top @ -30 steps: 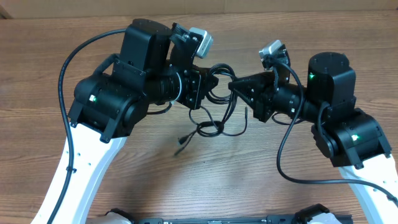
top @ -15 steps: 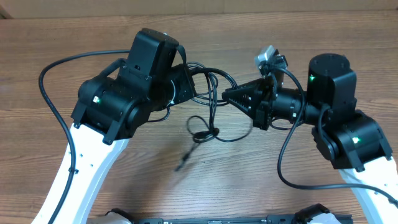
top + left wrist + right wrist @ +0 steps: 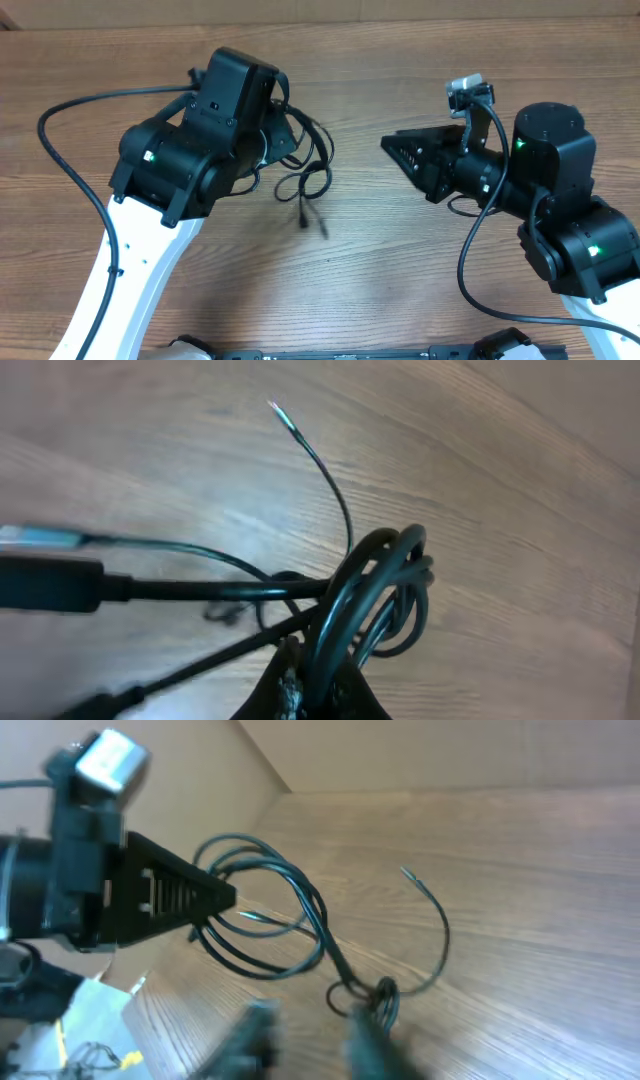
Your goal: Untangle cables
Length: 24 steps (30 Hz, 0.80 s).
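The right tool [image 3: 312, 1038] shows only blurred fingers [image 3: 262, 1032] at the bottom edge; the left gripper [image 3: 45, 582] is cut off left.

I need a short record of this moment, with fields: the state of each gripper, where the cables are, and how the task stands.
left gripper: shut on the cables, several loops pinched at its fingertips
right gripper: open, holds nothing, apart from the cables, tip pointing toward them
cables: one tangled bundle beside the left gripper, a small knot lower down, thin loose ends spreading over the table
task state: not yet untangled, the loops and the knot are still together
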Motion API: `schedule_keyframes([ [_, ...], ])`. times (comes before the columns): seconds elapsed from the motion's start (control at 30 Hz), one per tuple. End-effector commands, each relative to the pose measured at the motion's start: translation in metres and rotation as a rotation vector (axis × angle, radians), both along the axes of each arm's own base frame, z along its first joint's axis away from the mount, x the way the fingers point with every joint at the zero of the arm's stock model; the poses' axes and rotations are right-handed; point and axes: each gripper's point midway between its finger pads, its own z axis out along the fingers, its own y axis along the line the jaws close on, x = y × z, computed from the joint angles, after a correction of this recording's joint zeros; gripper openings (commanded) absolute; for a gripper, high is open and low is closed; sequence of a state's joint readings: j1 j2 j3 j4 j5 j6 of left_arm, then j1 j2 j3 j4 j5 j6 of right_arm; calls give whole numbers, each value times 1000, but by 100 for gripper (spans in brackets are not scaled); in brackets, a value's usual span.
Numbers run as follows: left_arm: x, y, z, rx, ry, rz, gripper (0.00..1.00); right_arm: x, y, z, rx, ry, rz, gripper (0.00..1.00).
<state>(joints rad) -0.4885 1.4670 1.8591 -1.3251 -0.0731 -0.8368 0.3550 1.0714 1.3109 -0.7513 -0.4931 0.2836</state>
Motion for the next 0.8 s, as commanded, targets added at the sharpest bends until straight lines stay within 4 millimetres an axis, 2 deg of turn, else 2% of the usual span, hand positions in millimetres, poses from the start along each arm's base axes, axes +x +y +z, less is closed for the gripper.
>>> schedule_keyframes([
  [0.0,1,-26,11,78,-110,-368,4,-4,-7,-2,-84,-58,17,61],
  [0.07,-4,-40,15,100,-169,-555,4,-9,-7,-10,-134,-66,57,66],
  [0.1,-11,-50,18,118,-214,-703,4,-21,1,-11,-151,-107,165,66],
  [0.13,-15,-57,19,114,-236,-779,4,-26,4,-9,-148,-127,204,67],
  [0.2,-21,-68,24,63,-259,-838,4,-33,11,-4,-130,-162,271,67],
  [0.33,-33,-95,46,-95,-334,-952,4,-30,13,-7,-129,-153,275,67],
  [0.4,-35,-101,52,-132,-358,-979,4,-28,14,-11,-132,-139,277,67],
  [0.43,-38,-102,53,-146,-357,-990,4,-25,14,-13,-134,-129,277,63],
  [0.47,-38,-102,53,-146,-356,-990,4,-24,15,-15,-135,-123,278,51],
  [0.53,-37,-103,54,-146,-361,-990,4,-22,16,-18,-137,-113,279,25],
  [0.57,-37,-102,54,-145,-362,-989,4,-21,16,-19,-138,-111,279,7],
  [0.63,-29,-97,50,-117,-340,-922,5,-21,16,-19,-138,-111,279,4],
  [0.7,-7,-77,37,-74,-250,-683,4,-26,19,-17,-119,-105,306,4],
  [0.77,-3,-72,32,-78,-212,-608,4,-31,22,-15,-97,-104,335,4],
])
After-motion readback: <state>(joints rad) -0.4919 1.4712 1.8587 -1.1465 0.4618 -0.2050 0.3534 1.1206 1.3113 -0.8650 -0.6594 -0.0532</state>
